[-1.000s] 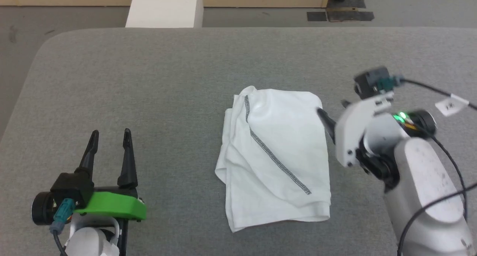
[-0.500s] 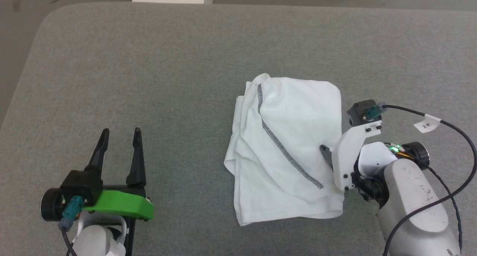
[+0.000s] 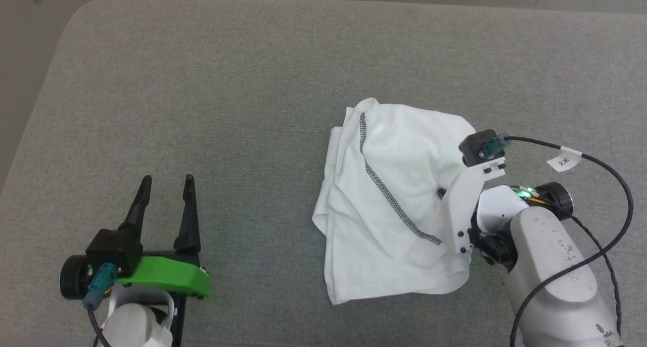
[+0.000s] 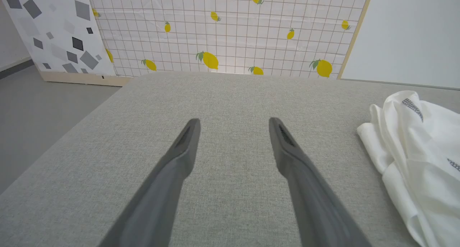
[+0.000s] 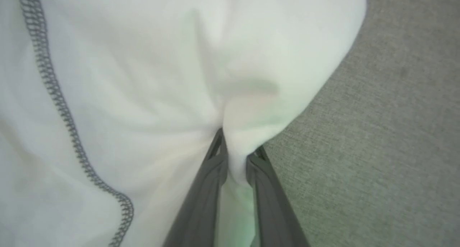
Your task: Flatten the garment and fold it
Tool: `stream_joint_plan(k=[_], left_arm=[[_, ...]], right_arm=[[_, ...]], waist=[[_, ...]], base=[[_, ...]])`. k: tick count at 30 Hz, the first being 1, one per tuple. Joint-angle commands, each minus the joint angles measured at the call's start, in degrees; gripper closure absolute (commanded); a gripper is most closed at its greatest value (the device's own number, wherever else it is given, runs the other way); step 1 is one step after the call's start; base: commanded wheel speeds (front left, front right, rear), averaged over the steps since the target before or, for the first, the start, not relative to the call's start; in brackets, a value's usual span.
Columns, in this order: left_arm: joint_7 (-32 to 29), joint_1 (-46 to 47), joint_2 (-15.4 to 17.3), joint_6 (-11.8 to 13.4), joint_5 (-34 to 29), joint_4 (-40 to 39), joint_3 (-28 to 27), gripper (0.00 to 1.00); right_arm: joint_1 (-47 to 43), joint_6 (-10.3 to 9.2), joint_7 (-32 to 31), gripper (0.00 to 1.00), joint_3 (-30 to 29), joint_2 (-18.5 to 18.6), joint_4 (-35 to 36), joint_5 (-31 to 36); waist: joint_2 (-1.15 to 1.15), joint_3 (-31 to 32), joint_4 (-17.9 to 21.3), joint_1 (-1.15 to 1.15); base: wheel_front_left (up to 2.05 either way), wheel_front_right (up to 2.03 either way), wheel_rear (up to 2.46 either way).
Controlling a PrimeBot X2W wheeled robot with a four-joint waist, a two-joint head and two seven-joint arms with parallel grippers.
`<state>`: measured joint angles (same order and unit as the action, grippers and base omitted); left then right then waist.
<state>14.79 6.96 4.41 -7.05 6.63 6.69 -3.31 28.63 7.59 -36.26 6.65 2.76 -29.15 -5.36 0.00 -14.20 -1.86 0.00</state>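
My right gripper [image 5: 236, 146], open a moment ago, now pinches the garment [image 5: 143, 78] at its fingertips, so flattening can likely begin.

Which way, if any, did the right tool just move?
Yes: measured against the garment, the right tool slid from its far right corner nearer the robot, onto the cloth.

Thin cloth garment [image 3: 404, 150], matt woven tabletop [image 3: 227, 109]

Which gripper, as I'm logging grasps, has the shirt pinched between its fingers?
The right gripper: its fingers are closed on a fold of the garment. The left gripper stands open over the grey surface, apart from it.
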Motion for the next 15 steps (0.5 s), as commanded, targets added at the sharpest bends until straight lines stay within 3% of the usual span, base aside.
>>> stream_joint_plan(k=[1, 5, 10, 15], left_arm=[[0.2, 1.1, -0.1, -0.2, 0.6, 0.0, -0.2, 0.00], [0.2, -0.3, -0.2, -0.1, 0.5, -0.8, -1.1, 0.00], [0.2, -1.0, -0.1, -0.1, 0.3, -1.7, -1.6, 0.00], [0.2, -0.1, 0.3, -0.1, -0.2, -2.8, -1.9, 0.00]], right_arm=[[-0.2, -0.10, 0.1, 1.00, 0.6, 0.1, -1.1, 1.0], [0.4, -0.10, -1.5, 1.00, 6.1, 3.1, 0.9, -0.1], [2.5, -0.10, -4.6, 1.00, 14.7, 11.0, 4.4, -4.8], [6.0, -0.10, -5.9, 1.00, 19.6, 17.7, 6.0, -9.0]], waist=[[0.00, 0.3, 0.4, 0.00], [0.00, 1.0, 4.4, 0.00], [0.00, 0.4, 12.0, 0.00], [0.00, -1.5, 18.2, 0.00]], base=[[0.00, 0.00, 0.00], [0.00, 0.00, 0.00], [0.00, 0.00, 0.00], [0.00, 0.00, 0.00]])
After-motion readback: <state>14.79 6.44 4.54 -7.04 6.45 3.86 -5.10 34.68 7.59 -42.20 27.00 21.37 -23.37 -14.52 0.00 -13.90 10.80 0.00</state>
